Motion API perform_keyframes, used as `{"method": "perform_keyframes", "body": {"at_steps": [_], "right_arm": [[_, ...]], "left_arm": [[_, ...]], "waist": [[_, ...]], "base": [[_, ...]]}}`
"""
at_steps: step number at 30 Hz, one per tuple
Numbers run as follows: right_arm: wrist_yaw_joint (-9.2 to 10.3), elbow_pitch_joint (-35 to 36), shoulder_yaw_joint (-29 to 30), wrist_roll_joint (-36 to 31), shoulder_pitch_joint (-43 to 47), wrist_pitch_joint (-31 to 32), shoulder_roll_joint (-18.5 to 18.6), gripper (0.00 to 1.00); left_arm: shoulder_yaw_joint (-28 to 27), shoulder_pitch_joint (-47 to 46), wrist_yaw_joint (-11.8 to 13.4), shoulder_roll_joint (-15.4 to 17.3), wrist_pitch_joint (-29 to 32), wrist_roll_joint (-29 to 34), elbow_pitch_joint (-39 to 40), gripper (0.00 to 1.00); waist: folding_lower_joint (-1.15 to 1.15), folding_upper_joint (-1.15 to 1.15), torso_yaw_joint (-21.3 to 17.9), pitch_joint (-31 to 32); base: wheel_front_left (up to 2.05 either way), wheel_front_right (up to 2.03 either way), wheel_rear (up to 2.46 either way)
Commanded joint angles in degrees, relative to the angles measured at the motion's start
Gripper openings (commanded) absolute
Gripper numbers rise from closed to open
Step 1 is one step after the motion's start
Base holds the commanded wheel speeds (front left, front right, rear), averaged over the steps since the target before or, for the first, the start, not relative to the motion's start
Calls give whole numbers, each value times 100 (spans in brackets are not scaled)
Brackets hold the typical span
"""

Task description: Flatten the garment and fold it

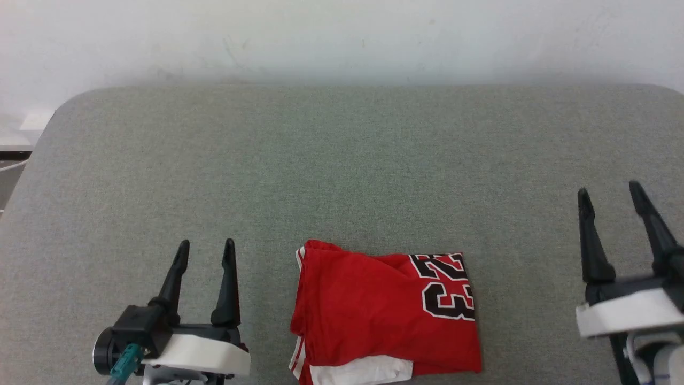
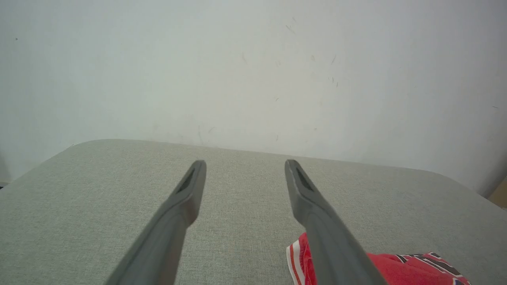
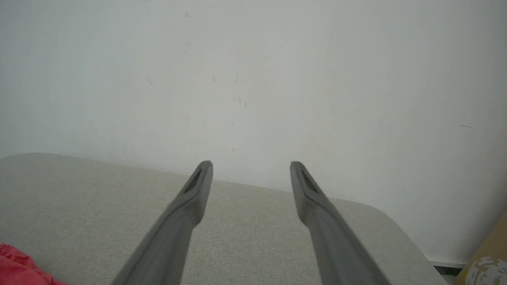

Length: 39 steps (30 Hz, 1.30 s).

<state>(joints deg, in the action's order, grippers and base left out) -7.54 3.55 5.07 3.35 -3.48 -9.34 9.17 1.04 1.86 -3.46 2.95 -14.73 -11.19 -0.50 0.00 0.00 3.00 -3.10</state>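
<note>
One garment (image 1: 374, 315) is present: a red shirt lying in a rough rectangle of several layers on the grey table (image 1: 342, 160). It sits at the near edge, about mid-width. Black, white-outlined "23" lettering shows at its right part; one set of numerals is visible, turned sideways and partly cut off at the garment's edge. One strip of white fabric shows along the near edge. Red-and-white striped trim runs down the left edge.

Two grippers are in view, each with two dark fingers, four fingers in all. The left gripper (image 1: 207, 243) stands to the left of the garment, near it but apart, jaws spread wide and holding nothing. The right gripper (image 1: 608, 188) stands well to the right, farther from the garment, jaws likewise spread wide and holding nothing. The garment lies between them.

One pale wall (image 1: 342, 37) stands behind the table. One brown object (image 3: 487, 257) shows past the table's right corner; what it is cannot be told.
</note>
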Motion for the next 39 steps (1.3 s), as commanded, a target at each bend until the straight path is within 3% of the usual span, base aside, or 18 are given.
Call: {"method": "perform_keyframes", "body": {"at_steps": [1,8,20,22,23,24,27,31,39], "right_arm": [[5,168,69,-72,283,-123,-180,100],[5,245,92,-89,893,-342,-487,100],[5,292,-8,-27,862,-28,-473,100],[5,313,-200,521,876,618,-333,100],[5,313,-200,521,876,618,-333,100],[5,431,-425,825,879,1159,-65,100],[5,528,-690,1497,870,2138,275,100],[5,543,-875,2367,796,3376,554,100],[5,-16,-995,3237,427,4429,529,100]], "left_arm": [[27,-44,-26,-7,-27,92,-28,100],[-4,41,-78,-4,-27,215,-89,100],[49,23,-143,-3,-27,429,-122,100],[70,-1,-143,-5,-27,414,-105,100],[70,-1,-143,-5,-27,414,-105,100],[70,-25,-135,-5,-27,362,-99,100],[55,-64,-128,-6,-27,286,-84,100],[90,-153,-144,-6,-27,298,-92,100],[191,-372,-160,-7,-27,290,-140,100]], "waist": [[0,0,-1,-7],[0,0,-33,-3],[0,0,60,-35],[0,0,119,-108],[0,0,119,-108],[0,0,156,-179],[0,0,206,-304],[0,0,302,-496],[0,0,567,-766]], "base": [[0,0,0],[0,0,0],[0,0,0],[0,0,0],[0,0,0],[0,0,0],[0,0,0],[0,0,0],[0,0,0]]}}
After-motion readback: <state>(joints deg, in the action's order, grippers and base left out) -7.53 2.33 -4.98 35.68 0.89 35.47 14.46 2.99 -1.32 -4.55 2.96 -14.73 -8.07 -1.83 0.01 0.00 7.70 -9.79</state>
